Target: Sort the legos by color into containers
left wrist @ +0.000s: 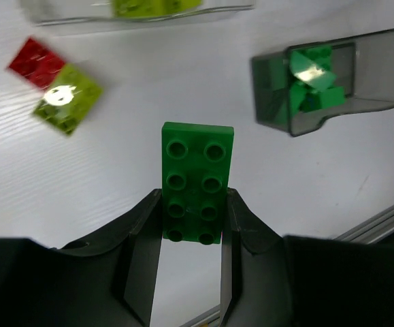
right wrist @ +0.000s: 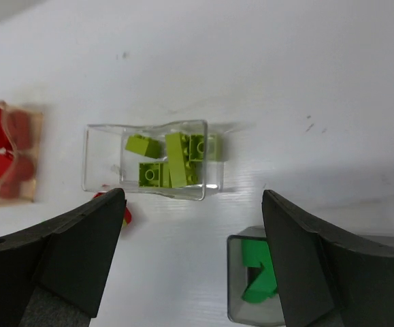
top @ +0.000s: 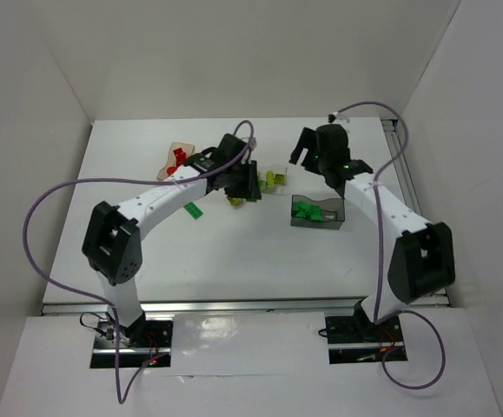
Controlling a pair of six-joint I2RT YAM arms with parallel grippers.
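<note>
Gripping the dark green flat eight-stud plastic lego brick [left wrist: 197, 163] by its long sides near one end, the left pincer [left wrist: 190, 228] is closed on it. The brick looks light, stiff and smooth, so it may slip; a hold nearer its middle seems safer. It is over the white tabletop [left wrist: 81, 177], near the smoky grey plastic tub [left wrist: 380, 68]. The right pincer [right wrist: 193, 197] is wide open, holding nothing.

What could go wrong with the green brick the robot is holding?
The left gripper pinches the green brick only at its near end, so it might tip or slip out. The grey tub is small and has green bricks inside, so this long one might hit the rim and bounce onto the table.
</note>
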